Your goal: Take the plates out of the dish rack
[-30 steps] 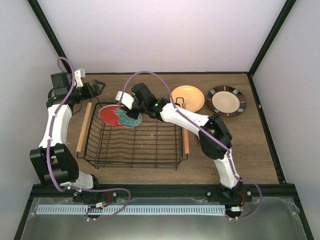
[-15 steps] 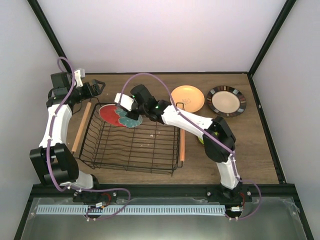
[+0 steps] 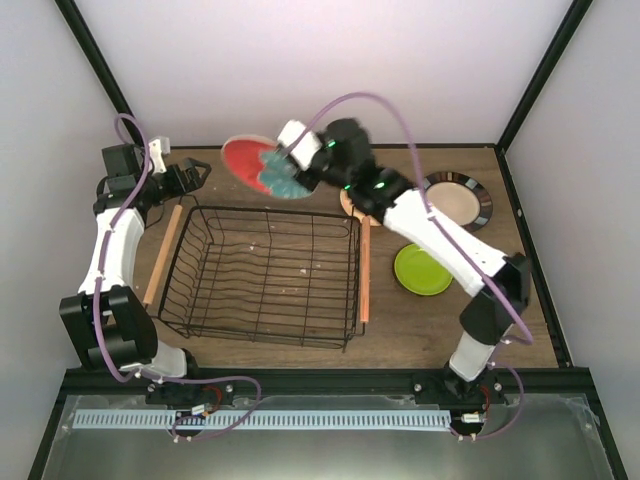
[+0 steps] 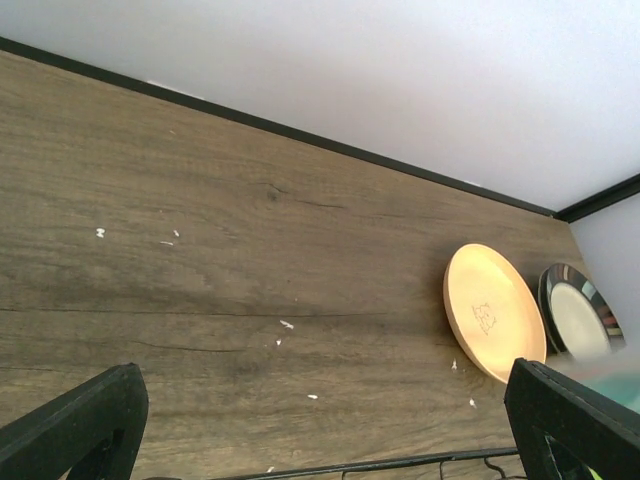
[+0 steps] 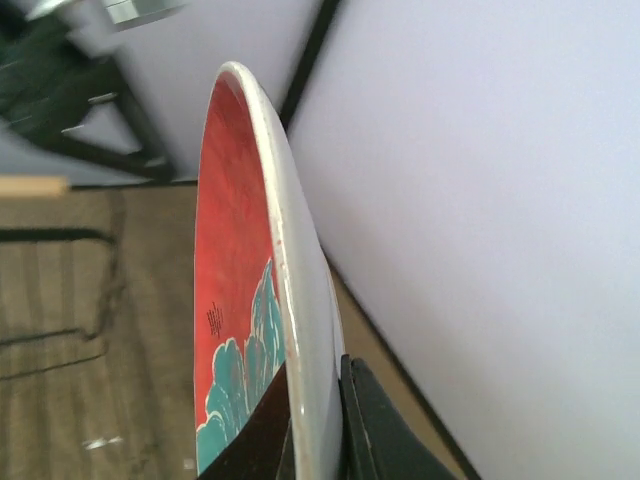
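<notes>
Plate, red-and-teal, pinched in right pincer — beyond dish rack

Bright, even light fills all three views, with a faint lilac cast on the walls seen from above. There my right gripper and the red-and-teal plate it pinches are smeared by motion, upper centre. From my right wrist the plate's rim is crisp and the upper left corner is blurred. From my left wrist the table grain is sharp. My left gripper has dark, soft fingers in the lower corners.
</notes>
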Controlling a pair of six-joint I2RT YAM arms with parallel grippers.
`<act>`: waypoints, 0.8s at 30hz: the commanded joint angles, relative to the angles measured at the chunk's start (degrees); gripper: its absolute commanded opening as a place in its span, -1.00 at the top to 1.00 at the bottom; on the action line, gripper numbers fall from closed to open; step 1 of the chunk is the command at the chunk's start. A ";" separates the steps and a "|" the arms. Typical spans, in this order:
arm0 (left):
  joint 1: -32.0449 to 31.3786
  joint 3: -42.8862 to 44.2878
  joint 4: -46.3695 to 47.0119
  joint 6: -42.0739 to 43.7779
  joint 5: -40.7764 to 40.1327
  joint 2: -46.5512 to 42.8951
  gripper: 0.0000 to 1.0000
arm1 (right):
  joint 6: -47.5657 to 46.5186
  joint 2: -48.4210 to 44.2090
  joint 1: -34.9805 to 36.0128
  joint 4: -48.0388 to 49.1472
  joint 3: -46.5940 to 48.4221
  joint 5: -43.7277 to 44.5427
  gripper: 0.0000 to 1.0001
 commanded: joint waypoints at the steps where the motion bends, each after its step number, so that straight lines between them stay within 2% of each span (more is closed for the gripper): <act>1: -0.21 -0.20 1.35 -1.06 0.98 1.28 -1.00 | 9.44 -7.10 -12.33 9.42 6.23 0.75 0.99; 4: -0.21 0.36 1.56 -1.65 1.35 1.68 -1.00 | 19.46 -7.33 -22.43 6.88 6.98 0.99 0.99; 7: -0.22 0.94 1.37 -1.53 1.23 1.64 -1.00 | 33.92 -7.10 -33.06 1.90 5.98 -0.30 0.99; 12: -0.21 0.69 0.84 -0.94 1.06 1.05 -1.00 | 50.24 -2.84 -49.79 -9.67 3.16 -7.47 0.99; 17: -0.22 0.60 0.23 -0.50 0.76 0.62 -1.00 | 57.75 -2.87 -57.45 -7.04 -8.38 -13.34 0.99; 24: -0.22 0.57 -0.51 0.24 0.27 0.08 -1.00 | 65.58 -3.78 -62.19 -1.20 -20.88 -14.99 0.99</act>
